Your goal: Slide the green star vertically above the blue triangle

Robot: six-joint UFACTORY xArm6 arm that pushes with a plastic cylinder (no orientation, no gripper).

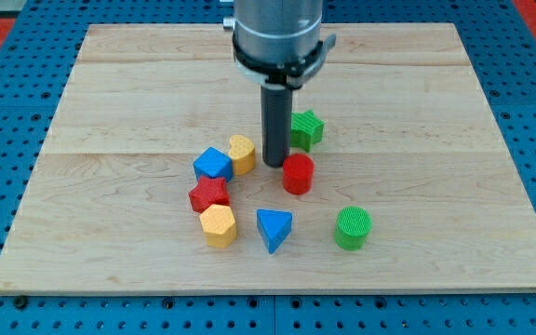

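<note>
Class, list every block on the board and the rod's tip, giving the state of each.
green star: right of tip
blue triangle: alone
red cylinder: beside tip
yellow block: touching blue cube
red star: between cube and yellow hexagon
green cylinder: apart
my tip: on board

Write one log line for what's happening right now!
my tip left of green star | beside red cylinder | blue triangle below | star not yet placed

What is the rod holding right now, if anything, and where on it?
Nothing is held. My tip rests on the board between the yellow block and red cylinder, just left of the green star.
</note>
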